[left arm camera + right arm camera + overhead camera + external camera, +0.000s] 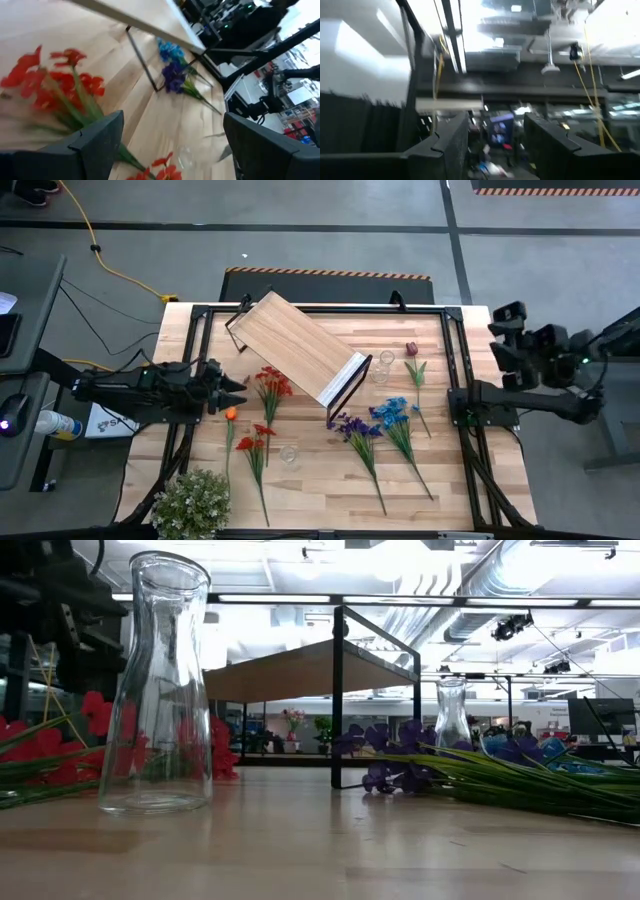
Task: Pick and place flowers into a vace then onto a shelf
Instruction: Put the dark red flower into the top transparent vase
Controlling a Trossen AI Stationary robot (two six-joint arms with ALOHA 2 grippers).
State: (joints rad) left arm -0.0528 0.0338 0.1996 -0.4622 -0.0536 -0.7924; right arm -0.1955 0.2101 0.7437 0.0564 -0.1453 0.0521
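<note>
Nearest, a vase [156,690], glass and breakable; beyond, flowers [268,385] loose on the table [320,480], light, limp, best pinched mid-stem (left gripper [232,390] wide open beside them; right gripper [510,335] off-table, parted, empty).

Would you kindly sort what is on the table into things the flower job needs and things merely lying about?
Needed for the job:
- flowers: red, orange, purple, blue, dark red
- glass vases
- shelf

Lying about:
- bushy pale plant
- yellow cable on the floor
</note>
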